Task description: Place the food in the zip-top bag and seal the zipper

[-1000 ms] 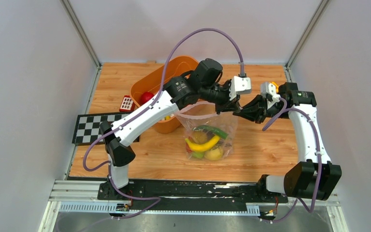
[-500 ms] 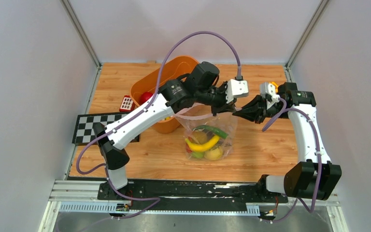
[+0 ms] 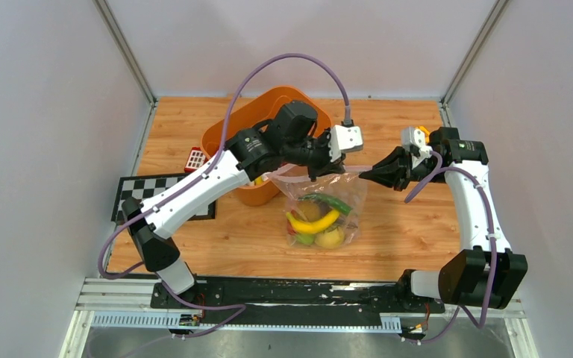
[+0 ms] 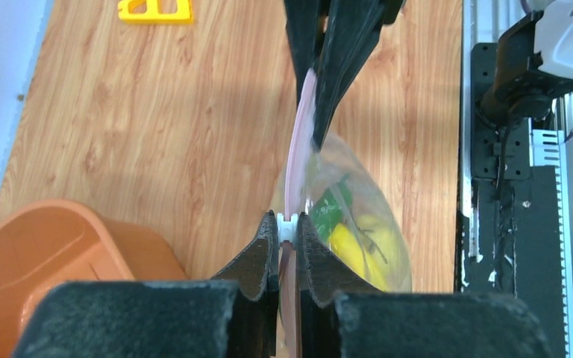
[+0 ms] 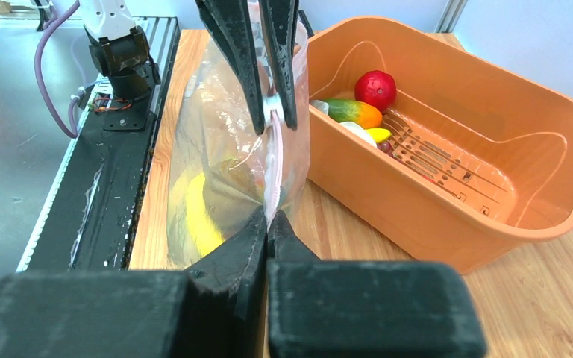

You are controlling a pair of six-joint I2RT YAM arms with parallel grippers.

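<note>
Zipper [image 4: 299,142] ran taut and straight from one set of fingertips to the other, so its long axis was the line joining the two grippers. The left gripper [image 4: 287,230] was pinched narrow on the strip. The right gripper [image 5: 267,224] was clamped tight on it too, at the corner away from the basket [image 5: 388,198].

The bag [image 3: 347,201] hung below both sets of fingers. Its food [image 3: 315,221] was bunched at the bottom, which seemed to rest on the table [image 3: 410,231].

Between the fingers the strip looked pressed flat. Beyond the left fingers, on the side away from the right gripper, the top view showed the mouth bowing open in a loop. That stretch looked unsealed, and the left gripper was the nearer one to it. The coming move probably called for a slide along the strip's own axis, away from the right fingers, while those held the corner.

There was room to move, with the basket rim well below the left fingers on that side. The wood was bare on the right gripper's side. More food lay in the basket, but packing looked finished.
</note>
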